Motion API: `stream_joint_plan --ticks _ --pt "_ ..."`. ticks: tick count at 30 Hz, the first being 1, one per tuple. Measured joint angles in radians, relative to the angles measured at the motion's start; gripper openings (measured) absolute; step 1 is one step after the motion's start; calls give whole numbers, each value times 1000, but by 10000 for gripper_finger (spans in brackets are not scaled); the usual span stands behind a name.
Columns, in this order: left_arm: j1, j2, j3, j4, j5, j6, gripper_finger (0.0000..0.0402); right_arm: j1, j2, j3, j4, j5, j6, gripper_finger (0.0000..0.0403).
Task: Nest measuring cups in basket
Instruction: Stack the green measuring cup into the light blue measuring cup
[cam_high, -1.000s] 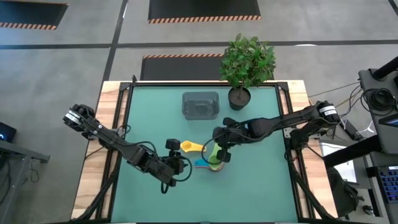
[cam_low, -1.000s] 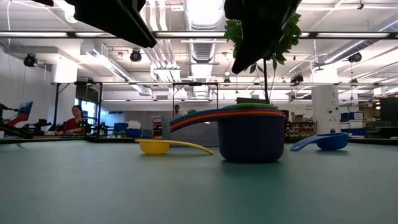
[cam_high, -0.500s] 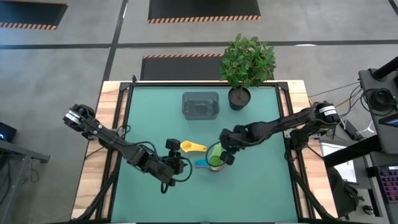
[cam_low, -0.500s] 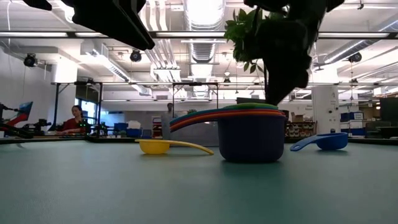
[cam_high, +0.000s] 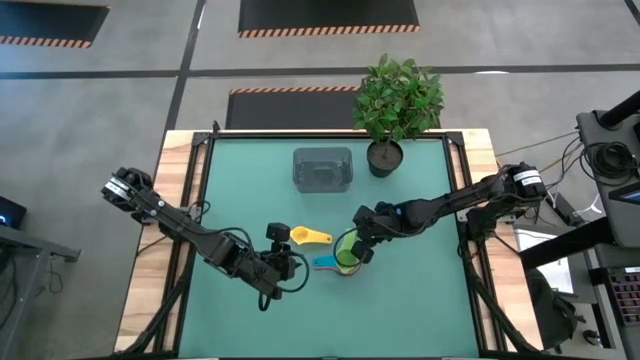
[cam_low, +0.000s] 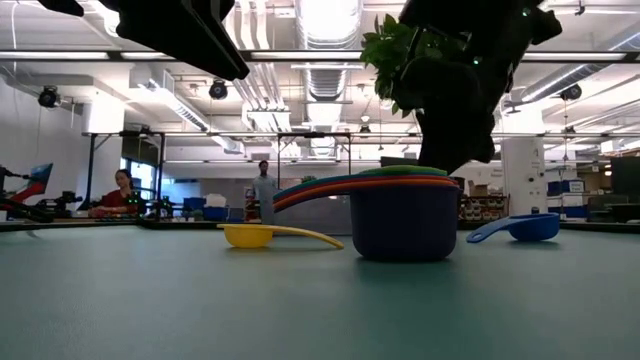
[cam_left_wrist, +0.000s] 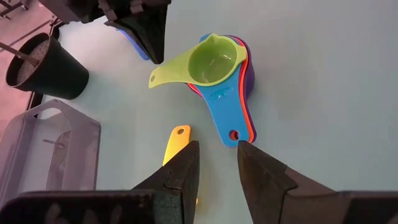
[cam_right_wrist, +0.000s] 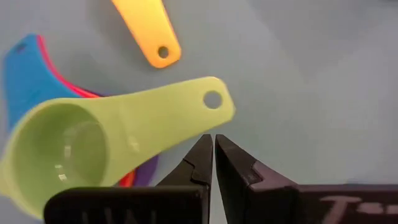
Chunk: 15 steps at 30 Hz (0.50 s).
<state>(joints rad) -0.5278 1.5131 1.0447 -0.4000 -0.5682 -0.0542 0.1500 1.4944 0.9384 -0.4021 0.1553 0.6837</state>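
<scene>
From above, the matte teal surface (cam_high: 420, 310) carries a stack of glossy plastic measuring cups (cam_high: 344, 256) near its middle, a green cup (cam_high: 347, 250) on top. A yellow cup (cam_high: 305, 236) lies just beside the stack. The translucent grey basket (cam_high: 322, 168), rounded at the corners, sits well apart toward the far edge, next to a dark round pot (cam_high: 384, 158) with a leafy plant. The right claw (cam_high: 364, 252) hangs at the stack's edge; half a second ago it sat slightly farther out. The left claw (cam_high: 290, 266) waits nearby, unmoved.

At table height, the nested cups (cam_low: 405, 225) form a dark round bowl with fanned flat handles; a lone blue cup (cam_low: 516, 227) lies apart.

From the left wrist, that claw's (cam_left_wrist: 217, 163) fingers stand a little apart, holding nothing.

From the right wrist, its claw (cam_right_wrist: 214, 149) is pinched closed and empty, beside the green cup's flat, holed handle (cam_right_wrist: 174, 116).
</scene>
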Motion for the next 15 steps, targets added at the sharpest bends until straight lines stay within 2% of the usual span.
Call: stream_joint_plan --ticks 15 --pt "0 0 0 1 0 -8 90 -2 0 -13 163 39 -21 9"
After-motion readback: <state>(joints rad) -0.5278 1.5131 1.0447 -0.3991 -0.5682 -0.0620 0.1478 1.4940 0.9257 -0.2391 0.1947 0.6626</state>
